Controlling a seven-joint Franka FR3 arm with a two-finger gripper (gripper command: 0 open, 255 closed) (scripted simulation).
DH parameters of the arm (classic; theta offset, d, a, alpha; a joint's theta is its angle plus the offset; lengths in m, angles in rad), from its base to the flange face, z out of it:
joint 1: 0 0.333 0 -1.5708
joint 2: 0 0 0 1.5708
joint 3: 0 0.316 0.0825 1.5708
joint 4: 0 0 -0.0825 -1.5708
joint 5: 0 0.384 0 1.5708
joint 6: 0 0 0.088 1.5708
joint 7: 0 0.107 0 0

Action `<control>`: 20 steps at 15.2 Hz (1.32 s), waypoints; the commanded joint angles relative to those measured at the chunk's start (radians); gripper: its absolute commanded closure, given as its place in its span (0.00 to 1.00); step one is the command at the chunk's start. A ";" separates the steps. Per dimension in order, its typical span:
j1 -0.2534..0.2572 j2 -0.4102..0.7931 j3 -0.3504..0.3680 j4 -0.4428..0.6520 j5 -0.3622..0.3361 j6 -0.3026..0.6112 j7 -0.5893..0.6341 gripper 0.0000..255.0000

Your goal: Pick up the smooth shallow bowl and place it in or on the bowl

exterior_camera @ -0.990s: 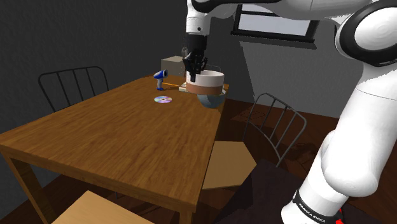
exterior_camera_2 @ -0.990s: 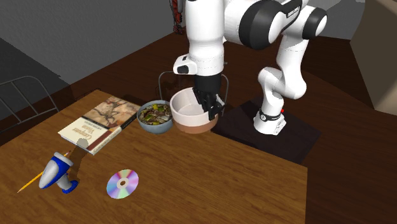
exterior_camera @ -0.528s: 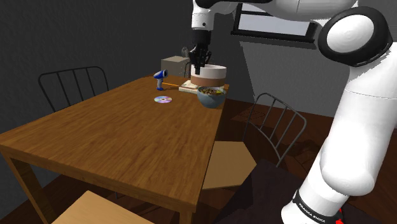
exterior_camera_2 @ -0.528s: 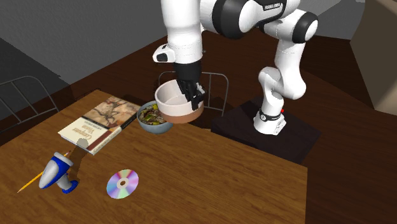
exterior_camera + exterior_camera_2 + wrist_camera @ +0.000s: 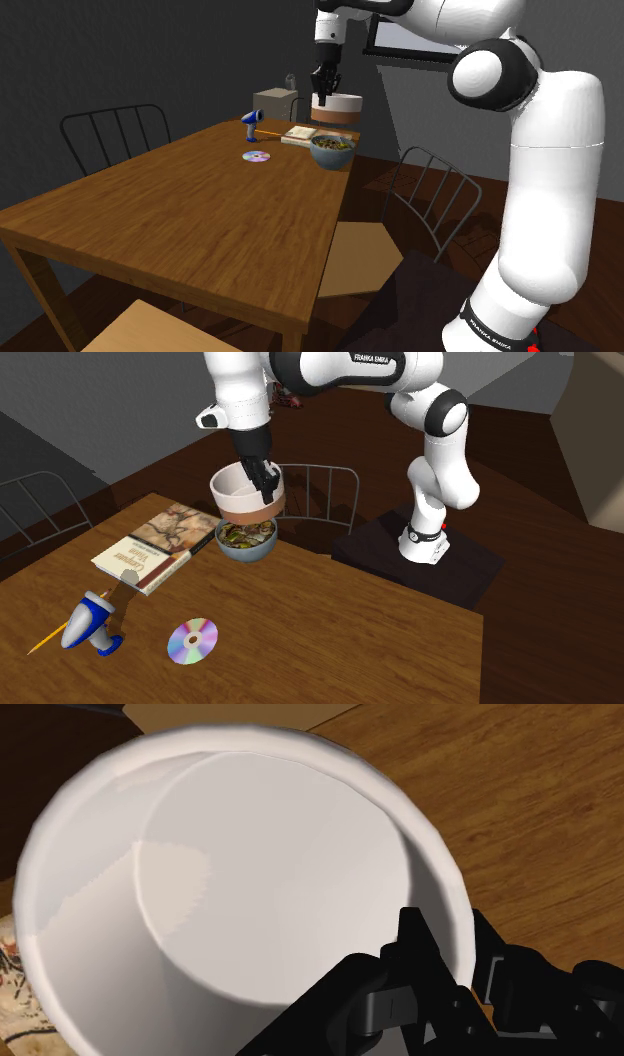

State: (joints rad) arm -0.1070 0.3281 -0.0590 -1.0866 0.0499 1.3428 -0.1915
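Pincer (image 5: 268,474) pinching the wall of a white bowl (image 5: 240,492). In the wrist view one black finger (image 5: 420,944) sits inside the rim and the other outside, with the wall clamped between them. Pincer (image 5: 452,942) grips the near side of the bowl (image 5: 270,874); interior plain white and smooth.

Held bowl is off the counter (image 5: 330,632), in the air. It has a brown band round its base and hangs roughly level. In the shoulder view the bowl (image 5: 338,108) sits under the pincer (image 5: 323,92), directly above the grey bowl (image 5: 331,152), with a clear gap between the two. In the second exterior view the held bowl's base overlaps the grey bowl's (image 5: 245,547) rim line.

Grey bowl rests near the counter's edge, on the side toward the robot's stand (image 5: 470,567). It holds a mixed brown-green filling.

Book (image 5: 155,547) lies flat just beside the grey bowl, on the second exterior view's left. Shiny disc (image 5: 193,640) lies flat, well apart from both bowls. Blue-and-white gadget (image 5: 90,622) stands near the disc, a pencil (image 5: 45,642) beside it.

Wire-backed chair (image 5: 320,492) stands at the counter's edge behind the bowls. Counter (image 5: 200,210) is brown wood. White arm reaches over from the stand.
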 commanded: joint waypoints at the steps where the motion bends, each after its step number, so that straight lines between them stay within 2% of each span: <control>1: -0.043 0.132 -0.015 0.214 0.011 -0.083 -0.049 1.00; 9: -0.034 0.041 -0.015 -0.043 0.003 0.083 -0.052 1.00; 20: -0.028 -0.008 -0.014 -0.262 -0.001 0.253 -0.056 1.00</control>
State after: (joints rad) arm -0.1347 0.3226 -0.0729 -1.3276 0.0491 1.5790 -0.2463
